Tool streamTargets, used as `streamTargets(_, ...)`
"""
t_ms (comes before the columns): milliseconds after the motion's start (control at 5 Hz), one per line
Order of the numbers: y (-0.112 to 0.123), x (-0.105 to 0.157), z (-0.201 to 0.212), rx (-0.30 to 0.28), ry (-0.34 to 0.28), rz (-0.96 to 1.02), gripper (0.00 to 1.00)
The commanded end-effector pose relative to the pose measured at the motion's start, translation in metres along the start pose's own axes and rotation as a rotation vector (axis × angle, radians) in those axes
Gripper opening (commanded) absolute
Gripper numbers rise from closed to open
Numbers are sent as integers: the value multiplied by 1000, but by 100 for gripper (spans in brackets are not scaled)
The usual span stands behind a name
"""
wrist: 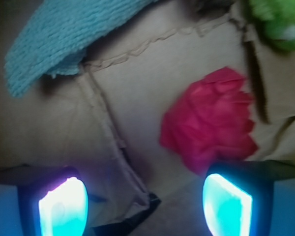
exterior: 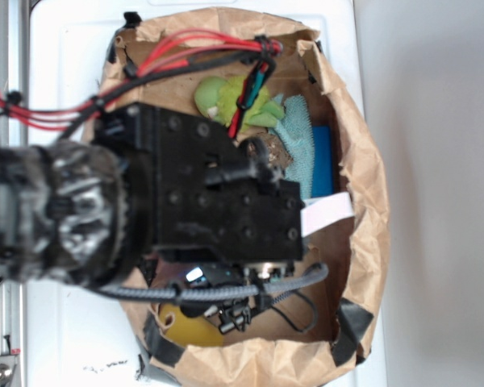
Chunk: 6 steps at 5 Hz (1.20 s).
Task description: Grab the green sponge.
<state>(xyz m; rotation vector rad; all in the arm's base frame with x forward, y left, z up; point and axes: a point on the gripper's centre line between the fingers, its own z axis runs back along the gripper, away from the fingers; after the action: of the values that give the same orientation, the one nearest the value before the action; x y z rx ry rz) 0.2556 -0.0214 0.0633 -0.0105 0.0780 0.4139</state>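
Inside your paper bag (wrist: 137,98), reading left to right: the teal cloth (wrist: 64,34) up left, the red crumpled wad (wrist: 211,123), then the green toy (wrist: 278,22) beyond it at upper right. Your jaws hang released, holding nothing.

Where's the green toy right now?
In the wrist view the green toy sits at the top right corner, above the red crumpled thing; the open gripper is well short of it.

The robot arm (exterior: 185,193) hides most of the paper bag's (exterior: 363,169) interior, and the green toy (wrist: 278,22) is blurred and cut off.
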Motion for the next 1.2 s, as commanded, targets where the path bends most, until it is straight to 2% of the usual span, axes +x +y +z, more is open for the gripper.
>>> streamTargets(0,-15,-5,-10,-53,7,-49,100)
streamTargets(200,-16,-5,-6,-143,94,-76,100)
streamTargets(400,-18,-6,-2,-170,110,-87,100)
streamTargets(1000,-23,-8,3,-169,127,-116,100)
